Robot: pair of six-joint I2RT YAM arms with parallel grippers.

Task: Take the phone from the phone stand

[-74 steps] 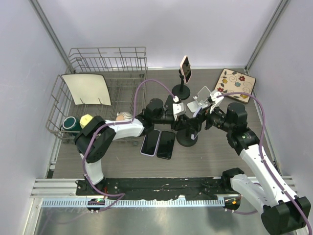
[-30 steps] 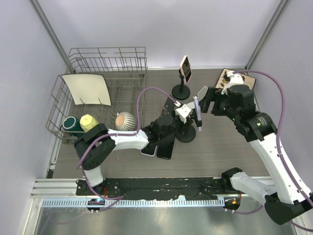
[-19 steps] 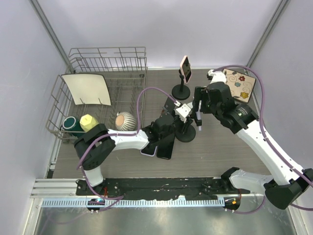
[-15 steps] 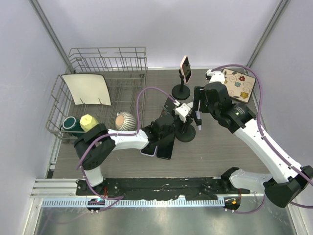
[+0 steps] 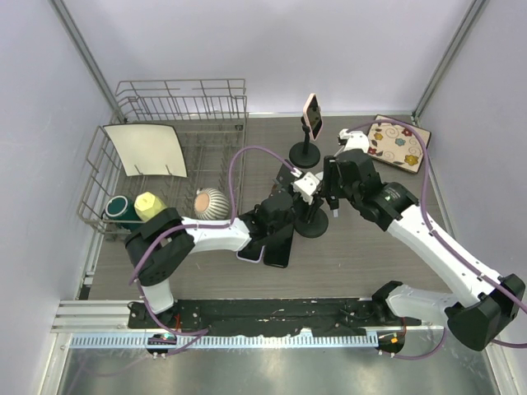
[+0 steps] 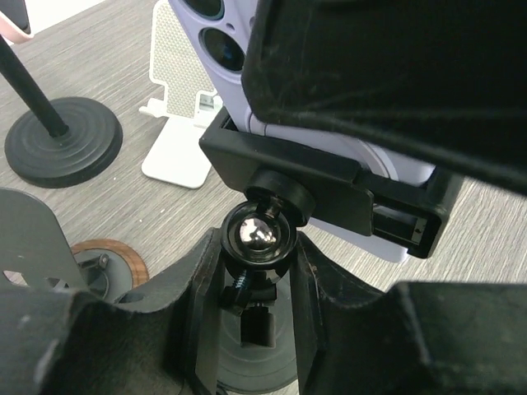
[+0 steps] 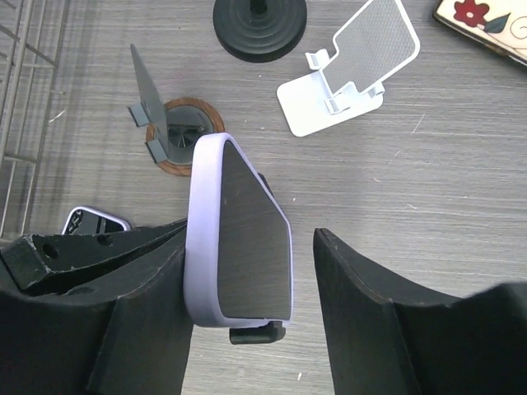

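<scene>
The lavender-cased phone (image 7: 239,239) sits clamped in the phone stand (image 6: 261,234) at mid-table. The left gripper (image 6: 255,284) is clenched round the stand's neck, bracing it. The right gripper (image 7: 251,243) straddles the phone, released. This looks like the grasping step: next it should pinch the phone's edges, then pull it free of the cradle.

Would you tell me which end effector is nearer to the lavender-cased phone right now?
Right. The right end effector straddles the lavender-cased phone, one finger on each side; the left end effector is below it, closed around the phone stand's ball joint.
</scene>
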